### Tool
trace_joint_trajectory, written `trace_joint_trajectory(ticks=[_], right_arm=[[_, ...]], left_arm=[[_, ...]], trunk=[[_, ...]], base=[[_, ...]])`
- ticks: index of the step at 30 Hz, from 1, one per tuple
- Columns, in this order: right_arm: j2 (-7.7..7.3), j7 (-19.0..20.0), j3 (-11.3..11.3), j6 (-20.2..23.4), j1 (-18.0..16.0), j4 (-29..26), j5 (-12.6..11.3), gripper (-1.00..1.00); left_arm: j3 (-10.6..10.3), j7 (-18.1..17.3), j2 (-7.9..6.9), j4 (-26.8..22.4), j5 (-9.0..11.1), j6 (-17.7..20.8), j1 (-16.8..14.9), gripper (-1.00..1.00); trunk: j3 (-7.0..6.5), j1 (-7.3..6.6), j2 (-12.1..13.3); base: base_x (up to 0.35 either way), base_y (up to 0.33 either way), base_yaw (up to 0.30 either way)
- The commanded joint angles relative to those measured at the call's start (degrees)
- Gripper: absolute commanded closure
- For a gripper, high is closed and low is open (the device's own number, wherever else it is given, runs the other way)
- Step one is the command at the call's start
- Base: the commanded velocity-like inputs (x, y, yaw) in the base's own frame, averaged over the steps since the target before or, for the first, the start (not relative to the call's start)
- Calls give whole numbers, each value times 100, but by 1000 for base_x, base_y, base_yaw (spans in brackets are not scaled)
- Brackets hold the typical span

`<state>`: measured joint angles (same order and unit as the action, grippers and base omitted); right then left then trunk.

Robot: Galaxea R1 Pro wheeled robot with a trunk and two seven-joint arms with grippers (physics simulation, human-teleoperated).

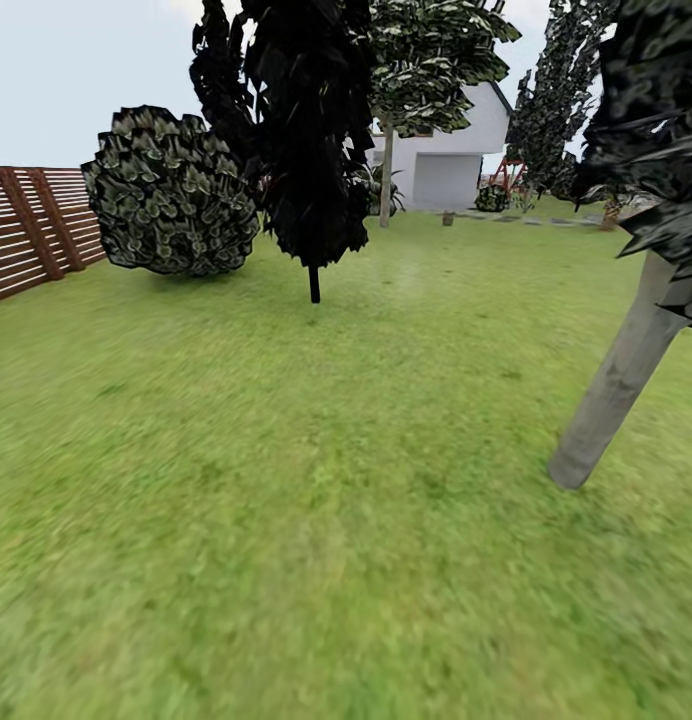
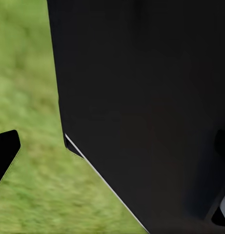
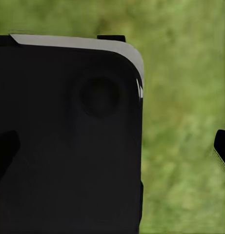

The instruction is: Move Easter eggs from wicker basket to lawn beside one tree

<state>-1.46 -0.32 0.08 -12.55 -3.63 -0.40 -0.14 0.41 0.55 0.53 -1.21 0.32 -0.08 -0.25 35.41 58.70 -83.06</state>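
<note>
From the head view we look over the lawn [image 1: 316, 480]: the fence [image 1: 31, 225] far left, then the round bush [image 1: 171, 195], a thin-stemmed black tree [image 1: 311, 150], the white house [image 1: 446, 155] behind, and the leaning grey tree [image 1: 621, 375] at right. Both wrist views show blurred grass past dark robot bodywork [image 2: 146, 107]; a dark fingertip [image 2: 5, 151] edges each, and we cannot tell the fingers' state.

Matte black body panel [image 3: 68, 146] with rounded, pale-edged corner and round recess.

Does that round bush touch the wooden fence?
We cannot tell. In the head view the bush overlaps the end of the fence, hiding any gap.
</note>
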Motion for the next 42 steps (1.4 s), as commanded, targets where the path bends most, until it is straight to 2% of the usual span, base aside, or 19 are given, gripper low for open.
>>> trace_joint_trajectory(ticks=[1,42], right_arm=[[5,-3,1,-19,-4,5,1,-100],[11,-3,1,-19,-2,5,-2,-100]], left_arm=[[3,6,1,-2,3,-1,-2,-100],[6,-1,-4,-2,3,-1,-2,-100]], trunk=[[5,3,-2],[5,3,-2]], base=[[340,0,0],[340,0,0]])
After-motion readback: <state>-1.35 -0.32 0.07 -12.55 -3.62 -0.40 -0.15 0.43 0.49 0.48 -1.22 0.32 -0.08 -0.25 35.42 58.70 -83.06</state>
